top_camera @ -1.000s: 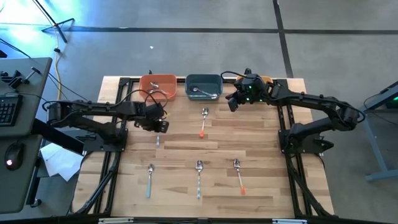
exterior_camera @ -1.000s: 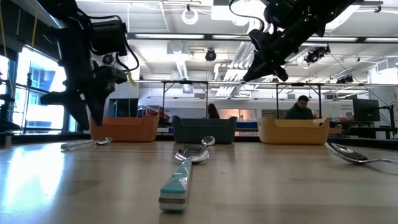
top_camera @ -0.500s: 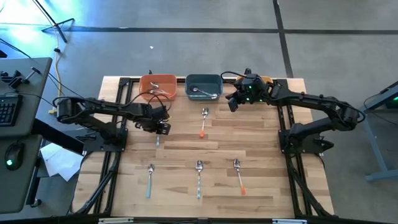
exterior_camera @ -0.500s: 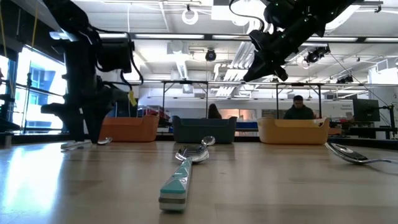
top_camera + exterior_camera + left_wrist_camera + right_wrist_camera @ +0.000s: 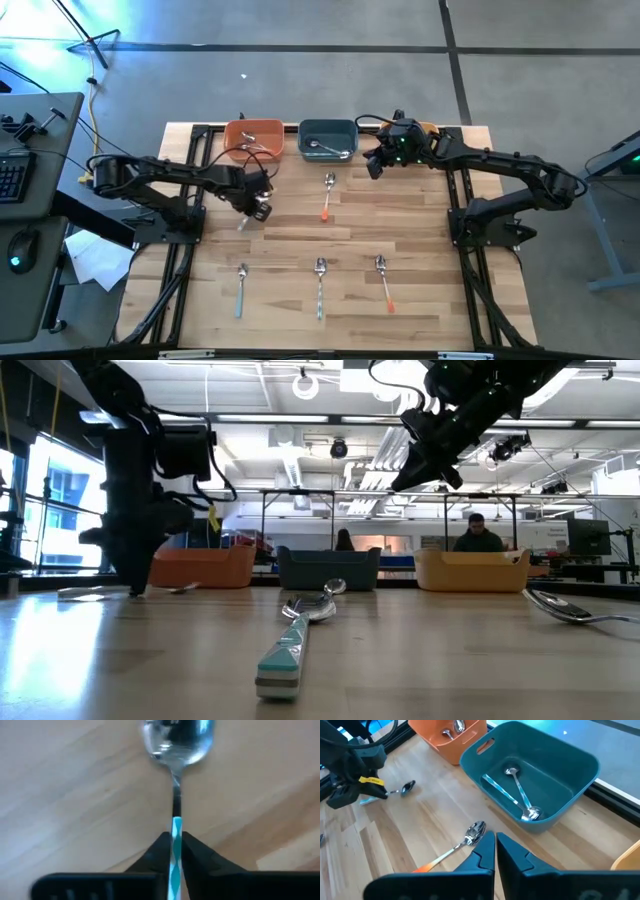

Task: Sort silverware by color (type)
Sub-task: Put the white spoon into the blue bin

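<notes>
Light-blue-striped handle of a small metal spoon point(image 5: 175, 840) sits clamped between the left gripper point(image 5: 174, 851) fingers, bowl lying on the wooden tabletop point(image 5: 400, 215) ahead of them. Right gripper point(image 5: 495, 851), fingers together, hangs above the tabletop near the teal bowl point(image 5: 540, 765).

arms: two, dark, jointed, on black frames
left gripper point(image 5: 262, 210): black fingers, yellow tag, looped black cable
right gripper point(image 5: 372, 168): black fingers, green lights

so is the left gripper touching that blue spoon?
Touching. Left wrist view: the left gripper has both fingers pressed against the blue spoon handle, no gap.
</notes>
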Available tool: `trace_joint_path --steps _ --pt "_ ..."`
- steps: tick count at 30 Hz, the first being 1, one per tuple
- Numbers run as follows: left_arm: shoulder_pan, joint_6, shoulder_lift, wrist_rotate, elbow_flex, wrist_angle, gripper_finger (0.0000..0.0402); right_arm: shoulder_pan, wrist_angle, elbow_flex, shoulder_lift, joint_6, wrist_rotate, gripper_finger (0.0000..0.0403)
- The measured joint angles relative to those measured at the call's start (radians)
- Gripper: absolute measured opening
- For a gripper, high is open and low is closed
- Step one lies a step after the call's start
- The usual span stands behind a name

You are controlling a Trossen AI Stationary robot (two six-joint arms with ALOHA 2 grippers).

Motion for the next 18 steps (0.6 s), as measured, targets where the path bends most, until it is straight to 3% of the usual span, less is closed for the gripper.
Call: trace_joint_path --steps 4,9,18 --pt "0.015 0.089 -0.024 0.075 0.03 0.014 0.0013 0.0 0.0 0.0 0.0 -0.014 0.0 0.0002" --pt "0.049 0.201 -0.03 0.086 0.135 0.003 0.0006 0.0 -0.002 0.0 0.0 -0.026 -0.001 0.0002" --pt "0.211 0.461 -0.002 0.102 0.48 -0.038 0.0006 0.0 -0.011 0.0 0.0 -0.007 -0.001 0.0002"
